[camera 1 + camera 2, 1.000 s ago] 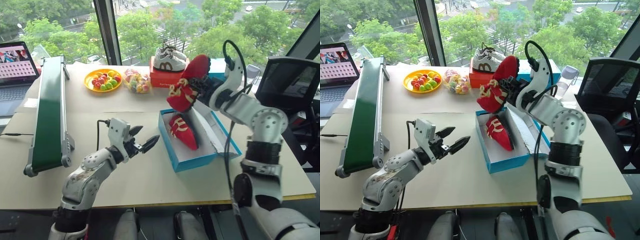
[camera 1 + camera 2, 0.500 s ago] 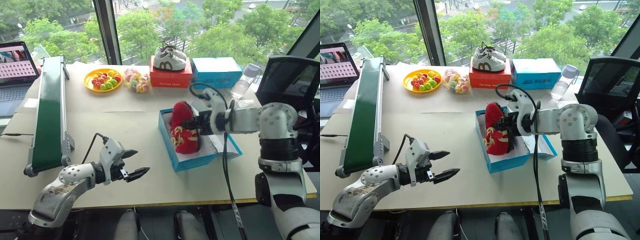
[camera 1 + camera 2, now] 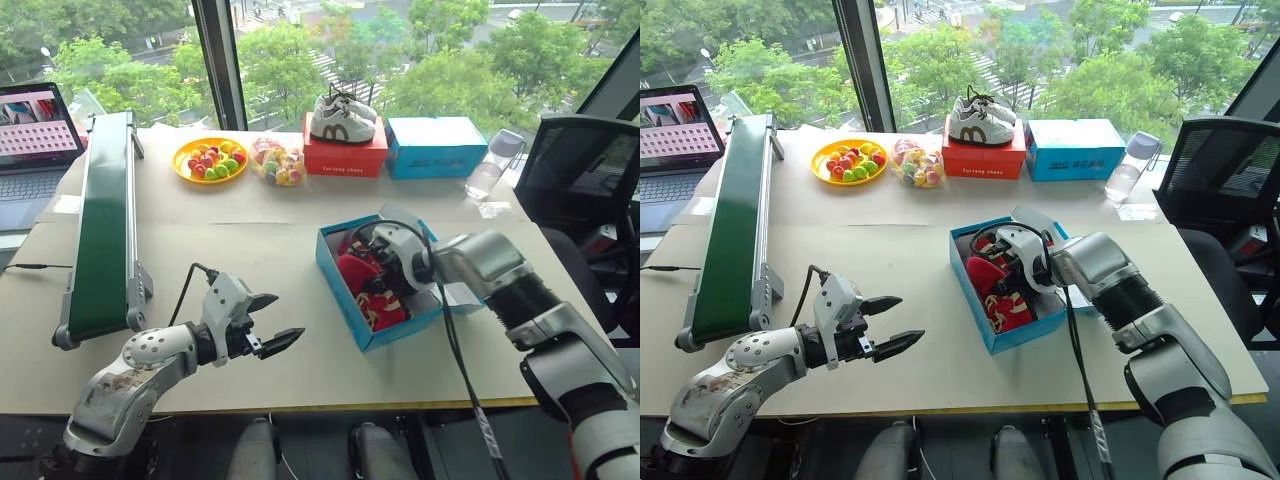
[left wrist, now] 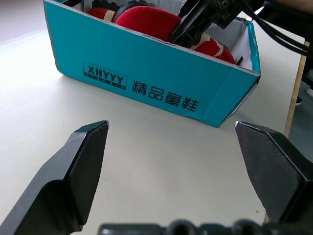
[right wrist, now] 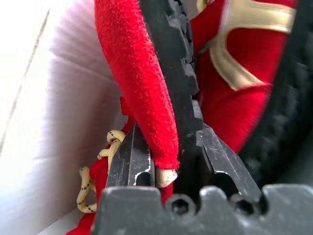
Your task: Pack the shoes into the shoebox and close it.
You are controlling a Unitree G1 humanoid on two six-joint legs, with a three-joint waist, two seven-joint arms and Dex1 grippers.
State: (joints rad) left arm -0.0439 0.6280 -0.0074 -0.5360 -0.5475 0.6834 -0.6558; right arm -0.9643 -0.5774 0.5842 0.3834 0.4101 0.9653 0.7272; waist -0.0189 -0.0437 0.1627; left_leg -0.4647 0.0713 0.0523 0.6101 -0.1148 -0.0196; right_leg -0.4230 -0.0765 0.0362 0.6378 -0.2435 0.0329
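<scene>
While the right gripper (image 3: 385, 268) pinches one of the red shoes (image 3: 368, 290) inside the blue shoebox (image 4: 146, 88) at centre frame, printed "XHYYY", the left gripper (image 3: 268, 322) hangs wide open, empty, lower left above the bench (image 3: 250, 250).

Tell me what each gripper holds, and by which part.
Right gripper: a red shoe, pinched by its upper edge against the sole, inside the shoebox. Left gripper: open, holding nothing.
</scene>
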